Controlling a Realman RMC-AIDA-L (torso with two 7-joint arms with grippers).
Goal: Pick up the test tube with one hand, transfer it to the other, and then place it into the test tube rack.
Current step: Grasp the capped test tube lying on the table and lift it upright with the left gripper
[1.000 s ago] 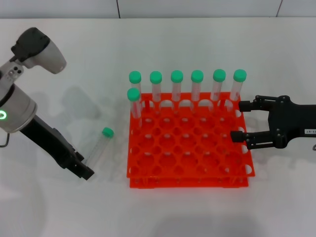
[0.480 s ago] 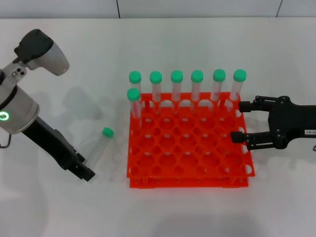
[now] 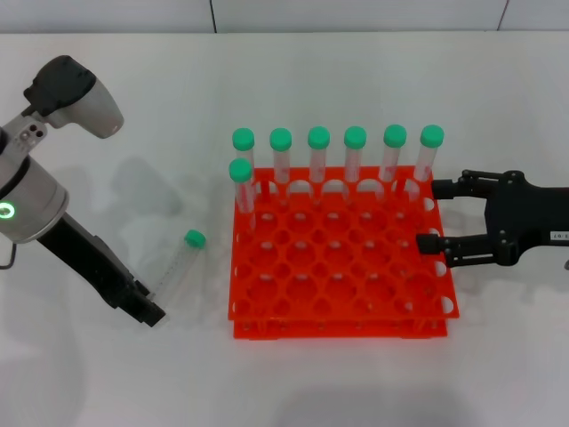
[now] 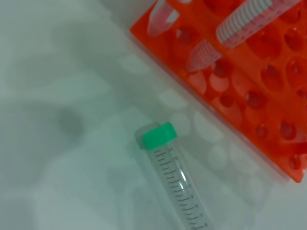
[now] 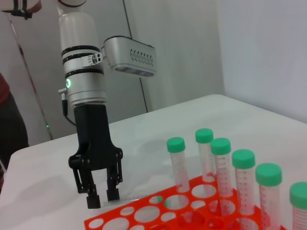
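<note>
Reaching toward the lower left of the head view, the left gripper (image 3: 149,311) sat at the bottom end of the tube (image 3: 177,265), which lay flat on the table (image 3: 293,71) with its green cap pointing toward the upper right. The right wrist view showed the left gripper's fingers (image 5: 92,196) spread a little, with nothing between them; whether they already touched the tube could not be told. The left wrist view looked down on the tube lying aslant, cap (image 4: 159,134) near the middle of the view, which suggested the arm was lined up across the tube for a grasp at its lower part. The tube was just beside the rack (image 3: 338,267) but apart from it, left of its left edge.

The right gripper (image 3: 433,216) hung at the rack's right edge, jaws spread wide and empty, probably waiting there to receive the tube. Seven capped tubes (image 3: 355,158) stood upright along the rack's far rows, leaving the nearer holes free. Judged stage: pick-up not yet made; handover and insertion not yet done.
</note>
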